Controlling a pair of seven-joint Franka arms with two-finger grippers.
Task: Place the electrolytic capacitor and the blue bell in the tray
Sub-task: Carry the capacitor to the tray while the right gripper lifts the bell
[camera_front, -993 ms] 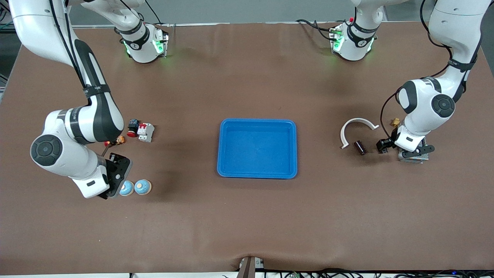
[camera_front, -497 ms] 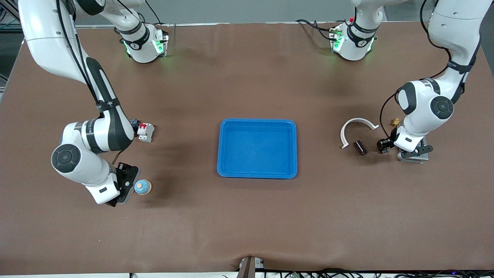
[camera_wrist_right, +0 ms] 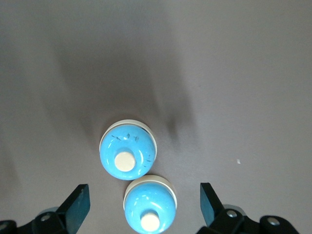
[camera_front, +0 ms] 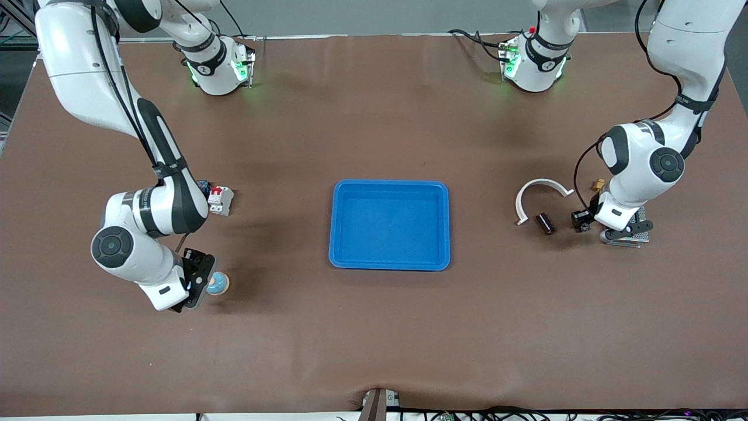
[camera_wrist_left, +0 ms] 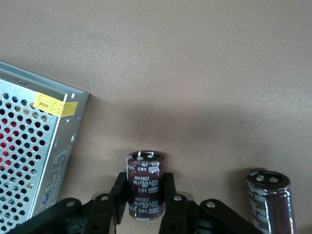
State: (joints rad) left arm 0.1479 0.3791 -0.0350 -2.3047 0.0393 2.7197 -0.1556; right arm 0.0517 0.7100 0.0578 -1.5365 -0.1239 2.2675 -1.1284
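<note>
Between the pinched fingers of the left claw, one electrolytic capacitor is being gripped on the tabletop; another capacitor is lying beside it. Beneath the spread right claw, two blue bells are being straddled. Midway between both claws, the tray is being left unfilled.

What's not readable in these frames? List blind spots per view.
- Front view: the second blue bell is hidden under the right end effector; only one blue bell shows.
- Front view: the left end effector is shut on an electrolytic capacitor, but the wrist covers the grip there.
- Left wrist view: the other capacitor and the perforated metal box are cut off by the frame edge.
- Blue tray: in neither wrist view.
</note>
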